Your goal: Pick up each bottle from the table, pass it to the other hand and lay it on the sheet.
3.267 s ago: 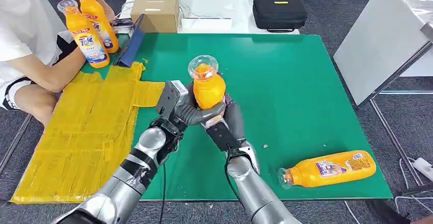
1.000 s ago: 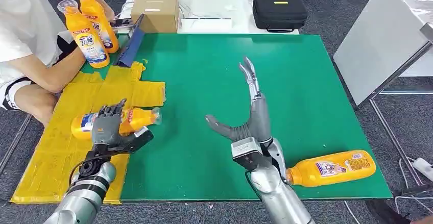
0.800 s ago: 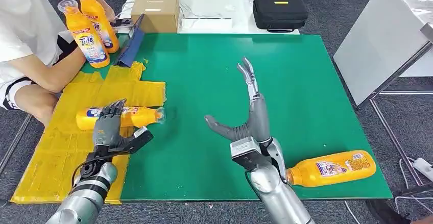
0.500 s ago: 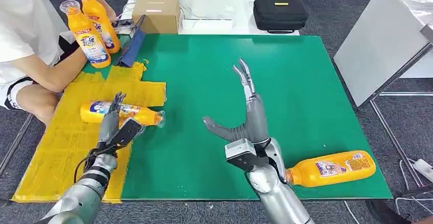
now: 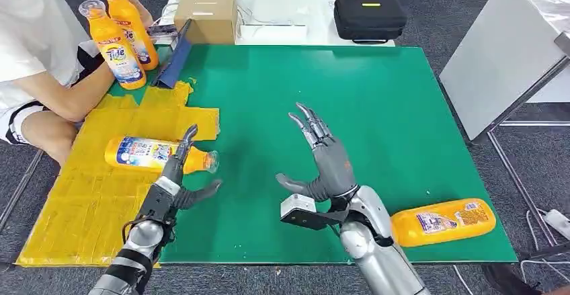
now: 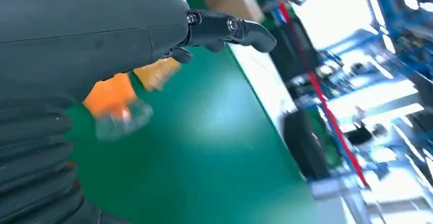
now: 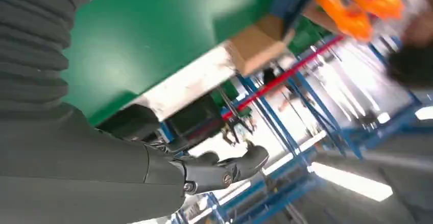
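Note:
An orange bottle (image 5: 158, 155) lies on its side on the yellow sheet (image 5: 94, 194), its clear cap toward the green mat. My left hand (image 5: 175, 181) hovers just in front of it, fingers spread, holding nothing; the left wrist view catches the bottle's neck and cap (image 6: 118, 106) past the hand (image 6: 102, 35). My right hand (image 5: 322, 160) is raised over the middle of the mat, fingers apart and empty, as in the right wrist view (image 7: 153, 168). A second orange bottle (image 5: 447, 222) lies on the mat near its front right corner, partly behind my right forearm.
A person (image 5: 33, 53) sits at the left holding two upright orange bottles (image 5: 121, 36). Behind the green mat (image 5: 376, 107) are a cardboard box (image 5: 205, 14), a black case (image 5: 370, 14) and a white table (image 5: 497, 53) at the right.
My left hand has let go of the bottle on the sheet and moved toward its cap end. My right hand has risen and tilted slightly, still open.

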Tool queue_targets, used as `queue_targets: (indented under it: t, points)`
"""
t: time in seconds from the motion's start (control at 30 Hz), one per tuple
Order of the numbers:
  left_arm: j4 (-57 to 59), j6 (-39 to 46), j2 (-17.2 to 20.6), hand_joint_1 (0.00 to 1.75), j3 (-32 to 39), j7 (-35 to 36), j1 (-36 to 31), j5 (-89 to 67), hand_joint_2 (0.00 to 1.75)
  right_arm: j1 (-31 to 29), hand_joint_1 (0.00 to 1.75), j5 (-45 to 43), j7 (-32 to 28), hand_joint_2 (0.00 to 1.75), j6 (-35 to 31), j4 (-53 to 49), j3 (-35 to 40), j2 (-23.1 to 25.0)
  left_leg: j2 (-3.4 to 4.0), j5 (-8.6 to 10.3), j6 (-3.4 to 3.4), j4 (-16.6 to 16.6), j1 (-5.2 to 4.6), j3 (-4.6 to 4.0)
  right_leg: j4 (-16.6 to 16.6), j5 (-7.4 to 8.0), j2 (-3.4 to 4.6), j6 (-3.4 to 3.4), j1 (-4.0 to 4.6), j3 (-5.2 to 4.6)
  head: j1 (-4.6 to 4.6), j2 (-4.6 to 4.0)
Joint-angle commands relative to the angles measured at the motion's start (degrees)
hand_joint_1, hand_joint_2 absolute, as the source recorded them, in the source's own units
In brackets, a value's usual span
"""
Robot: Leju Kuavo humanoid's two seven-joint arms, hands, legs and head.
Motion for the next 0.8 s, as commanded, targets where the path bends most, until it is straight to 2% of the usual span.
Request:
queue_targets:
  t: [0.03,0.13,0.23,0.3,0.43,0.6,0.63,0.7,0.73,0.8]
  points:
    - [-10.8,-2.2,3.2,0.0,-6.4,0.3,4.3,1.6,1.75,-1.8,0.0,3.1,1.2,1.75,3.0,5.6,0.5,-8.3,-0.08,-0.09,-0.11,0.0,0.04,0.2,0.0,-0.07,0.02,-0.06,0.01,0.21,0.0,-0.02]
    - [-10.2,-2.9,1.7,0.0,-4.3,0.3,4.9,-0.2,1.75,-0.9,0.0,7.2,2.4,1.75,5.1,4.8,0.4,-14.3,-0.12,-0.2,-0.18,0.1,0.09,0.35,0.0,-0.16,0.07,-0.08,0.04,0.38,0.0,-0.02]
    - [-9.1,-4.7,0.0,0.0,-2.0,0.3,4.5,-1.3,1.75,-0.5,0.0,6.2,0.4,1.75,9.3,4.1,-1.3,-20.0,-0.31,-0.09,-0.1,0.0,0.05,0.23,-0.1,-0.13,-0.2,-0.02,0.01,0.29,0.0,-0.02]
    - [-9.0,-4.8,-0.1,0.0,-1.9,0.3,4.4,-1.4,1.75,-0.5,0.0,5.7,-0.1,1.75,9.7,4.0,-1.8,-20.6,-0.37,-0.11,-0.1,0.0,0.05,0.23,0.0,-0.16,-0.21,-0.02,0.0,0.29,-0.02,0.0]
    - [-7.2,-5.6,-1.2,0.0,-1.5,0.3,2.7,-2.4,1.75,-0.7,0.0,2.0,-3.9,1.75,15.7,1.6,-3.1,-26.8,-0.34,-0.15,-0.11,0.1,0.02,0.2,0.0,-0.16,-0.15,-0.02,-0.03,0.3,0.02,-0.02]
    - [-6.9,-5.7,-1.4,0.0,-1.4,0.3,2.5,-2.5,1.75,-0.2,0.0,1.3,-4.5,1.75,16.2,0.7,-3.9,-27.4,-0.27,-0.06,-0.03,0.0,-0.09,0.07,0.0,-0.03,-0.15,0.04,-0.1,0.11,0.0,-0.02]
    - [-6.8,-5.9,-1.4,0.0,-1.3,0.3,2.4,-2.4,1.75,-0.1,0.0,0.2,-5.2,1.75,17.1,0.2,-4.1,-27.8,-0.3,-0.18,-0.11,0.1,-0.05,0.27,0.0,-0.14,-0.11,0.0,-0.08,0.34,0.0,-0.02]
    - [-6.4,-6.2,-1.7,0.0,-1.1,0.3,1.9,-2.2,1.75,0.7,0.0,-2.6,-6.8,1.75,18.9,-1.8,-5.7,-30.2,-0.13,-0.25,-0.14,0.1,-0.03,0.33,0.0,-0.14,0.06,-0.02,-0.06,0.38,0.0,-0.02]
    - [-6.0,-6.5,-1.8,0.0,-0.9,0.3,1.5,-1.9,1.75,1.5,0.0,-4.1,-8.1,1.75,20.2,-3.3,-6.5,-31.7,-0.19,-0.1,-0.05,0.1,-0.09,0.1,0.0,-0.04,-0.07,0.04,-0.1,0.15,0.0,-0.02]
    - [-5.4,-7.0,-2.0,0.0,-0.4,0.3,0.9,-1.5,1.75,3.8,0.0,-4.8,-9.0,1.75,21.7,-7.0,-9.3,-34.9,-0.37,-0.13,-0.08,0.1,-0.09,0.16,0.1,-0.13,-0.23,0.04,-0.12,0.2,-0.04,-0.02]
